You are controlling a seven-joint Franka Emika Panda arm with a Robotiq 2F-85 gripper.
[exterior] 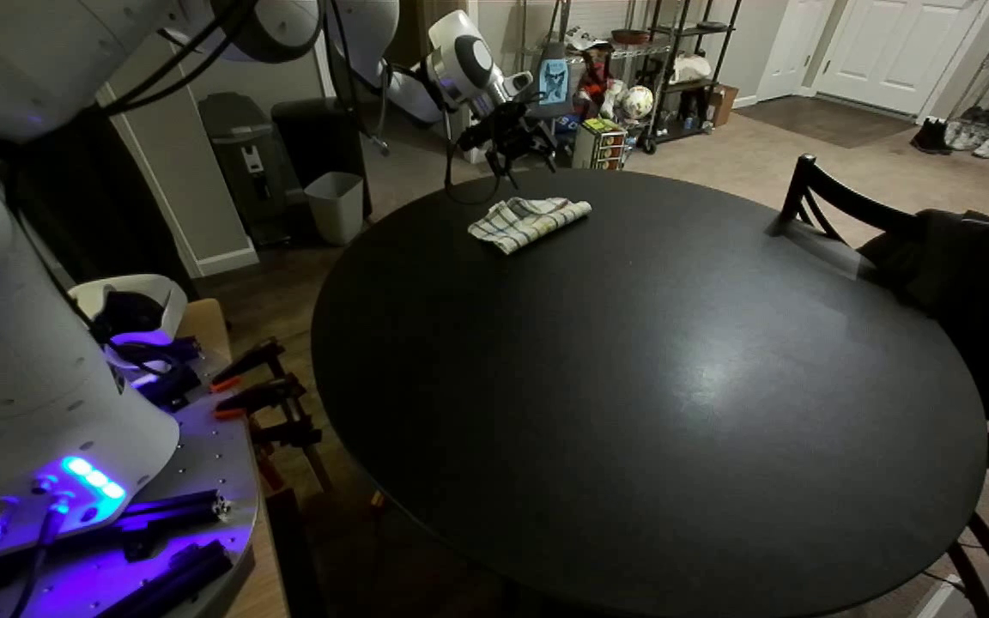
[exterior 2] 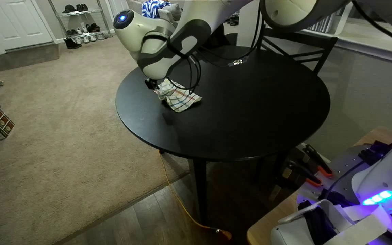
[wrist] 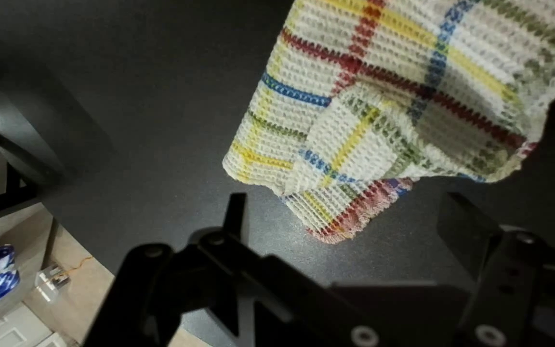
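A checked cloth [wrist: 403,38], white with yellow, red, blue and green stripes, lies loosely folded on the black round table [exterior: 658,386]. In the wrist view it fills the top right, one red-edged corner pointing toward the jaws. My gripper [wrist: 345,200] is open, fingers wide apart, holding nothing. One finger [wrist: 235,212] shows left of that corner, the opposite one well to its right. In an exterior view the gripper [exterior: 533,174] hangs above the table's far edge, just beyond the cloth [exterior: 529,223]. Elsewhere the arm mostly hides it, beside the cloth [exterior 2: 179,97].
Dark chairs [exterior: 855,202] stand against the table's side, one draped with dark clothing. Loose black cables [exterior 2: 196,75] hang from the arm near the cloth. Clamps [exterior: 263,395] hold the robot's base board beside the table. A pale bin [exterior: 336,206] stands on the floor beyond.
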